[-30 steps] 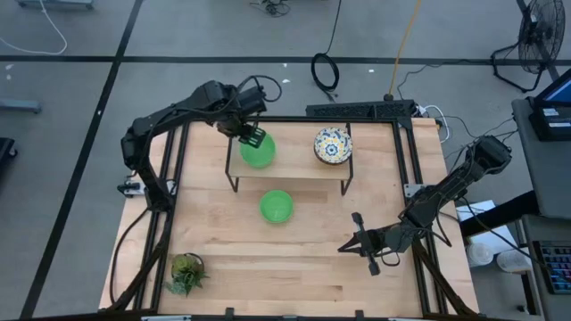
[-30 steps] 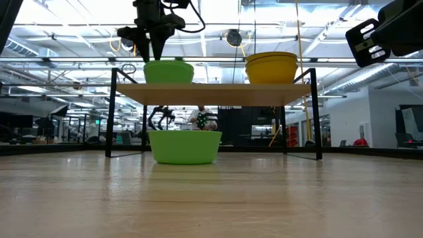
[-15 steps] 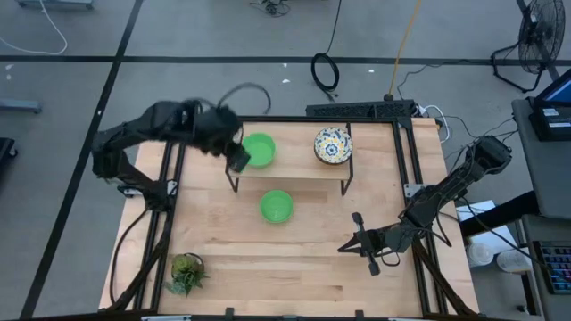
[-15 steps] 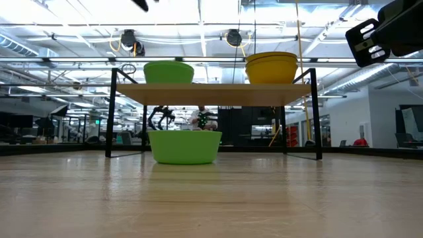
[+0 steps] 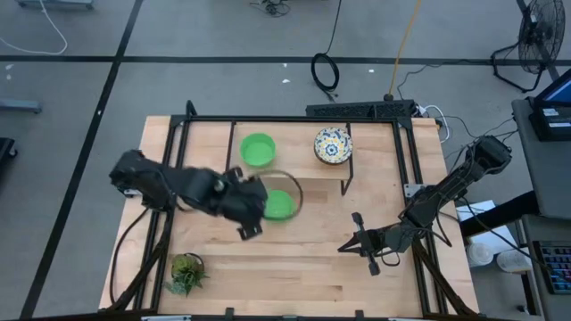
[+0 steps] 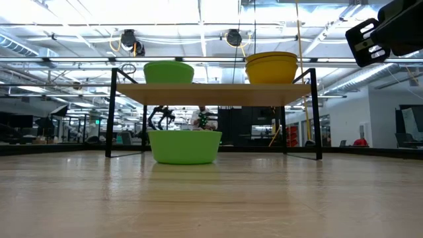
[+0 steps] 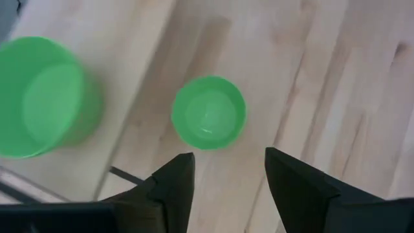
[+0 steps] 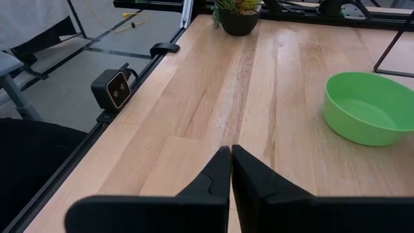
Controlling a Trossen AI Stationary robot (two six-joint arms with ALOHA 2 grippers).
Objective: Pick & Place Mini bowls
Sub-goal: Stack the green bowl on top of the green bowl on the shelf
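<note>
From above, the left gripper (image 5: 252, 214) is hanging over the table (image 5: 312, 267), just beside the green bowl on the table (image 5: 280, 205); another green bowl (image 5: 259, 149) and a floral bowl (image 5: 333, 145) are sitting on the raised shelf (image 5: 294, 171). The left wrist view is showing its fingers (image 7: 174, 184) spread apart, holding nothing. The right gripper (image 8: 230, 169), fingers pressed together and empty, is waiting near the table's right edge.

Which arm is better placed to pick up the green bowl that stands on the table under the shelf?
Probably the left. The left gripper is open and hangs right above the green bowl on the table. The right gripper is shut and waits farther off near the table's right front.
</note>
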